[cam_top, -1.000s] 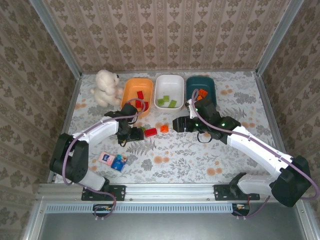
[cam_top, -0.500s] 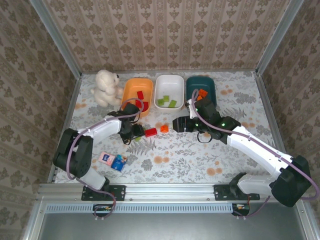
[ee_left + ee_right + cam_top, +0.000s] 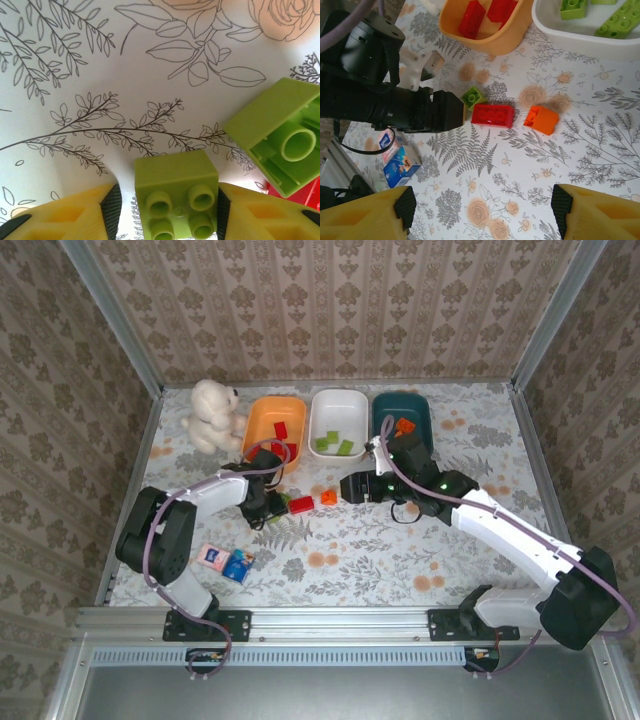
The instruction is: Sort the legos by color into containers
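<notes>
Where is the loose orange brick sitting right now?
In the top view the orange brick lies just right of the red brick, nearer the arm bases than the white tray. The right wrist view shows it apart from the red brick.

Both arms = white tube links w/ black joint housings: left arm (image 3: 200,496), right arm (image 3: 510,537). Purple-grey cable (image 3: 522,526) runs along each, looping free in places. Black base plates (image 3: 205,622) at the near edge. Left gripper (image 3: 276,502) body black & boxy, right gripper (image 3: 347,487) same. Fingers (image 3: 60,217) yellow plastic, angular, w/ black pads (image 3: 112,210). Small green lights (image 3: 442,483) on right arm.
</notes>
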You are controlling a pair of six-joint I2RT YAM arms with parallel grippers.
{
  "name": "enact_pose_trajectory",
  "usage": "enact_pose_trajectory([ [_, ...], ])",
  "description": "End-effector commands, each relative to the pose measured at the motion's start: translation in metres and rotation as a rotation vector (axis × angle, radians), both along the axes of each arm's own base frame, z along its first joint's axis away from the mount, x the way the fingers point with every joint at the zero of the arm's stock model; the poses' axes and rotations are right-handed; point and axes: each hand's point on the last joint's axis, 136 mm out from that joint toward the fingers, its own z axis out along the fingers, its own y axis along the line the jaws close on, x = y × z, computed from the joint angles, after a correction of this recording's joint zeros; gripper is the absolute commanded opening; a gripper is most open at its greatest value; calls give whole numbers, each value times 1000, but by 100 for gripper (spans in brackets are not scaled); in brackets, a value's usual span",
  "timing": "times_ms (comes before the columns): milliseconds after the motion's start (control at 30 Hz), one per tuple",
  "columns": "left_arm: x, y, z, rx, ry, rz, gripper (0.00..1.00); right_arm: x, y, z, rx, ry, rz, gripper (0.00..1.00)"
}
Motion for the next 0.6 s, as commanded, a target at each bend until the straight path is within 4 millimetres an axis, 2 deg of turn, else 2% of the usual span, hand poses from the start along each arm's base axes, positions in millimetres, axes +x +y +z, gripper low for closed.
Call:
enact_pose_trajectory([
  [0, 1, 6, -6, 43, 1, 2, 49, 5, 9, 18, 52, -21, 16, 75],
  [167, 3, 10, -3, 69, -17, -30, 35, 7, 11, 18, 53, -14, 17, 75],
  [300, 4, 16, 17, 107, -50, -53, 31, 6, 11, 24, 60, -21, 19, 75],
  [400, 11, 9, 53, 81, -135, -94, 30, 5, 8, 36, 72, -39, 9, 75],
  [500, 28, -14, 90, 19, -225, -170, 29, 10, -1, 49, 109, -54, -35, 75],
  [567, 43, -35, 108, -19, -269, -230, 28, 15, -7, 57, 138, -56, -69, 75],
])
